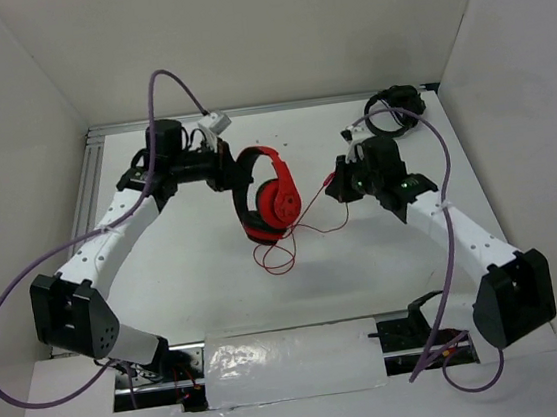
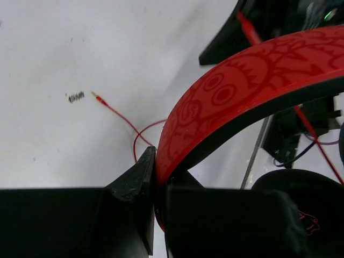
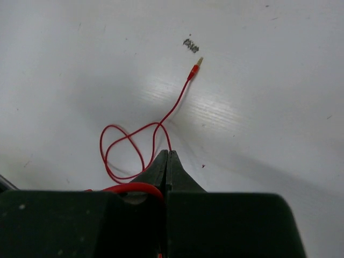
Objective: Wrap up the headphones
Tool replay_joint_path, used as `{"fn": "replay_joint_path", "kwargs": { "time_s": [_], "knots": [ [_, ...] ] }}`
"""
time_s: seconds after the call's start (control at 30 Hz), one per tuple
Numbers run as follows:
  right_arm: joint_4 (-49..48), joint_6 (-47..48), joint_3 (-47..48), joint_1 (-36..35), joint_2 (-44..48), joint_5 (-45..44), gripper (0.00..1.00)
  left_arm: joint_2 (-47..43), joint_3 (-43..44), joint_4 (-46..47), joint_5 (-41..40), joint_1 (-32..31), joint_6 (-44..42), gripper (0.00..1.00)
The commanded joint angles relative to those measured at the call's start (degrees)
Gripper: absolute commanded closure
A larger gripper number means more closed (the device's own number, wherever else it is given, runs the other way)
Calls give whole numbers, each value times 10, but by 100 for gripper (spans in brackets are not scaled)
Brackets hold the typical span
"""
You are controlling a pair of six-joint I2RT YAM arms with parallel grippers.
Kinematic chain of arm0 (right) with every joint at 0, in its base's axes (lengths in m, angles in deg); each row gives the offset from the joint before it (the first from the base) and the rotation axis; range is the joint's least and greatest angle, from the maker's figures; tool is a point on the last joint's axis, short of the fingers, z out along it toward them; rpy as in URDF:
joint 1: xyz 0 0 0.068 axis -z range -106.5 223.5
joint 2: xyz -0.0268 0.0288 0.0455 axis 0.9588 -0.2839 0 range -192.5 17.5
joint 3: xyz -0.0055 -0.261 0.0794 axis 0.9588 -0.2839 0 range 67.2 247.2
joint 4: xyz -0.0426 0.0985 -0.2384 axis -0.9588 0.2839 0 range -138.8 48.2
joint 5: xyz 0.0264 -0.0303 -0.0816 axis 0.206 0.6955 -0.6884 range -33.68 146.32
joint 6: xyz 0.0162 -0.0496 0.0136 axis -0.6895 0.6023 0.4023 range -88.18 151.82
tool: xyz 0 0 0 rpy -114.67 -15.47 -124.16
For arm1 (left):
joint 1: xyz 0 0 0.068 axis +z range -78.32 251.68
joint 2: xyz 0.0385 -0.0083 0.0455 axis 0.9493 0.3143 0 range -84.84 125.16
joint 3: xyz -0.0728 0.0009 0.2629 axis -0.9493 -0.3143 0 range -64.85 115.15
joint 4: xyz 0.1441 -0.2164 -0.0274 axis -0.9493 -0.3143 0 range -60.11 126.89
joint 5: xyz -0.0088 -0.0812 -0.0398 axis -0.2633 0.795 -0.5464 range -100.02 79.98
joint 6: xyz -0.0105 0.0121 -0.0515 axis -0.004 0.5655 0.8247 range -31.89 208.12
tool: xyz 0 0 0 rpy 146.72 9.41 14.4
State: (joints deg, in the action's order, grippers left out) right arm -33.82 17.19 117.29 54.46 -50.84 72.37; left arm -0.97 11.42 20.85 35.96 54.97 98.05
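The red headphones [image 1: 269, 197] hang above the middle of the table, headband up, one earcup facing the camera. My left gripper [image 1: 226, 169] is shut on the red headband [image 2: 242, 80]; the left wrist view shows its fingers clamped on the band's edge [image 2: 156, 161]. The thin red cable [image 1: 282, 253] drops from the earcup and loops on the table. My right gripper [image 1: 339, 183] is shut on this cable, to the right of the headphones. In the right wrist view the cable [image 3: 107, 156] curls out from the closed tips [image 3: 167, 155] to the plug [image 3: 196, 64] on the table.
All-black headphones [image 1: 393, 110] lie at the back right corner, behind my right arm. White walls enclose the table on three sides. A shiny foil strip [image 1: 291, 363] lies at the near edge between the arm bases. A small dark mark [image 3: 190, 44] is beside the plug.
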Motion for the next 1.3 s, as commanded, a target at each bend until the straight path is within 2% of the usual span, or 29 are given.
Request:
{"fn": "replay_joint_path", "kwargs": {
  "time_s": [0.0,0.13,0.3,0.47,0.5,0.53,0.63,0.9,1.07,1.13,1.27],
  "knots": [
    [55,21,83,16,-48,-23,100,-39,-29,-3,-69,-51,-34,100],
    [99,20,178,13,-102,-49,100,-74,-97,2,-219,-125,-27,100],
    [143,34,258,-17,-158,-74,100,-80,-129,-15,-301,-205,-27,100],
    [167,54,310,-48,-167,-87,100,-22,-112,-58,-456,-265,-19,100],
    [177,58,326,-57,-169,-88,100,0,-104,-64,-456,-271,-20,100],
    [184,61,335,-62,-170,-92,100,10,-102,-66,-504,-281,-18,100],
    [208,59,347,-75,-160,-114,100,50,-76,-100,-574,-280,35,100],
    [244,63,330,-118,-94,-84,98,131,27,-255,-695,-244,208,100],
    [244,86,312,-133,-73,5,96,184,111,-402,-763,-219,352,100],
    [229,103,301,-135,-64,48,98,202,135,-444,-781,-212,388,100],
    [196,167,295,-140,-77,248,95,253,213,-544,-806,-211,484,100]
  ]
}}
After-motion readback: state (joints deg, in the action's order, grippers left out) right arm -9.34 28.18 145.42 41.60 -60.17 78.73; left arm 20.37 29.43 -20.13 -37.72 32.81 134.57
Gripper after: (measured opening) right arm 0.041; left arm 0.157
